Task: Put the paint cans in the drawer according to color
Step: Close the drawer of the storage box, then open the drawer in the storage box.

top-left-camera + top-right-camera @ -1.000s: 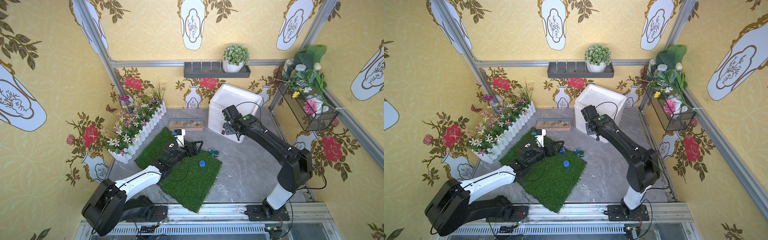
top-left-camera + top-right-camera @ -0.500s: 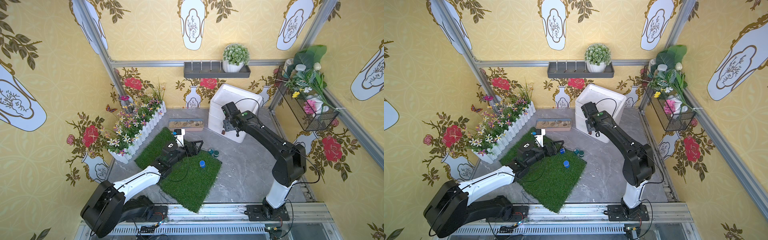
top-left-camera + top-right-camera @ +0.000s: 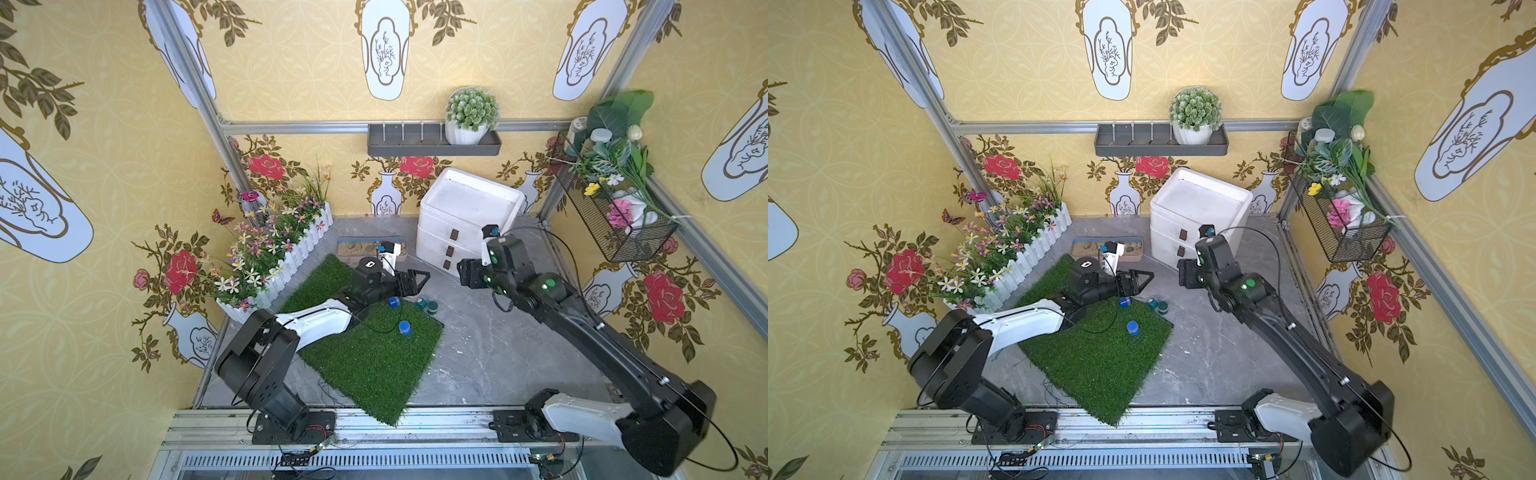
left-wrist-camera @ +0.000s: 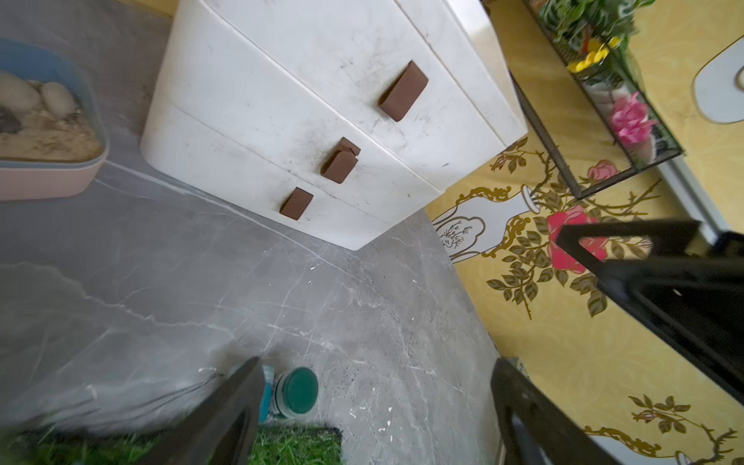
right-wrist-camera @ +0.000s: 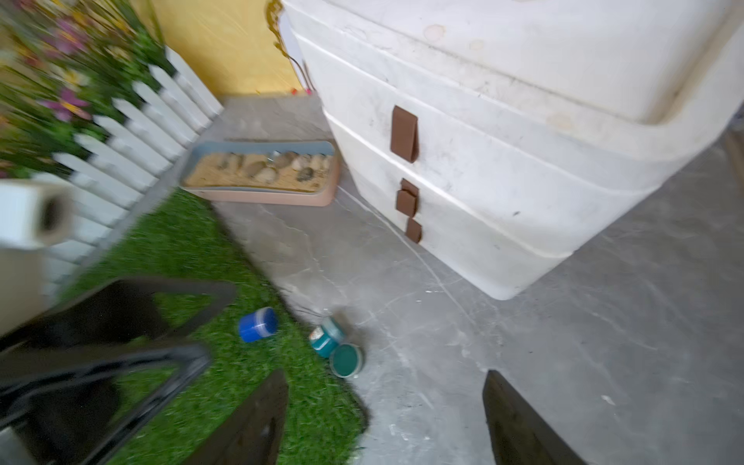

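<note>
We see a paint can point(image 3: 404, 327) on the mat point(image 3: 374, 365), the drawer point(image 3: 469, 203) at the mat's one o'clock, and the tray point(image 3: 353, 248) at twelve.

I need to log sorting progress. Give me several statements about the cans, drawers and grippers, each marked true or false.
1. All three drawers of the white chest are closed. True.
2. Both blue cans lie on the grass mat. True.
3. The right gripper holds a teal can. False: it is open and empty; both teal cans are on the gray floor by the mat's edge.
4. The left gripper is shut. False: its jaws stand wide apart.
5. An orange can stands on the chest. False: no orange can is in view.
</note>
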